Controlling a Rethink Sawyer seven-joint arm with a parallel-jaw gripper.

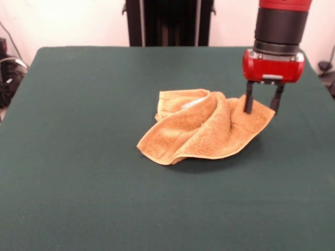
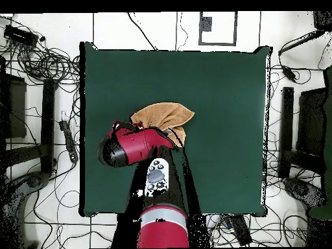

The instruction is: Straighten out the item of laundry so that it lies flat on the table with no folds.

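The item of laundry (image 1: 201,133), a golden-orange terry towel, lies crumpled in the middle of the dark green table (image 1: 78,167), with a raised fold running through its centre and one flap turned over. My gripper (image 1: 262,109) hangs at the towel's right corner, open. One finger is down on the cloth and the other is at the corner's edge. In the overhead view the towel (image 2: 165,115) shows as a bunched shape on the table (image 2: 224,91), and the red wrist (image 2: 133,146) covers its lower left part and hides the fingers.
Green tabletop stretches wide on every side of the towel. Cables and dark stands (image 2: 45,84) lie on the floor around the table. The robot's dark pedestal (image 1: 168,22) stands behind the far edge.
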